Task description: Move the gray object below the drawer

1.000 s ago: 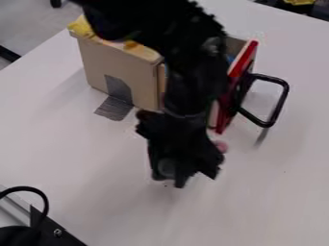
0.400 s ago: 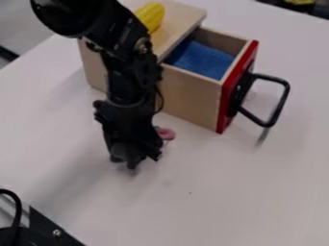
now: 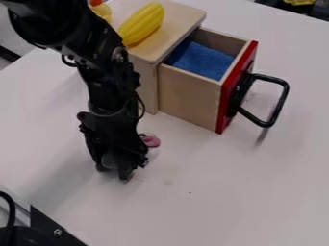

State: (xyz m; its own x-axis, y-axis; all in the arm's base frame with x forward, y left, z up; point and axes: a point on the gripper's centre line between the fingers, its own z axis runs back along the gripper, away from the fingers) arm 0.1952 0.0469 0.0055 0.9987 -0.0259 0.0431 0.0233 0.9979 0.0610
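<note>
In the camera view, the tool (image 3: 118, 174) is clamped on the gray object (image 3: 110, 160) near the tabletop (image 3: 218, 192). Both have shifted farther from the drawer's red front (image 3: 226, 106) since a second ago. Its black handle (image 3: 280, 103) juts out; a pink piece (image 3: 151, 141) shows beside the tool.

A smooth, plain white table (image 3: 225, 192) spreads under everything, one edge cutting across at the upper left and another at the upper right. Directly on it, above the middle of the view, stands a pale wooden box (image 3: 179, 21), upright and set at an angle. Its drawer (image 3: 189, 101), of the same pale wood, is pulled out toward the right, with a flat red front panel (image 3: 227, 105) and a bent black handle (image 3: 278, 103) that throws a thin shadow on the tabletop. A tiny dark speck (image 3: 189, 192) dots the white surface below the box.
</note>
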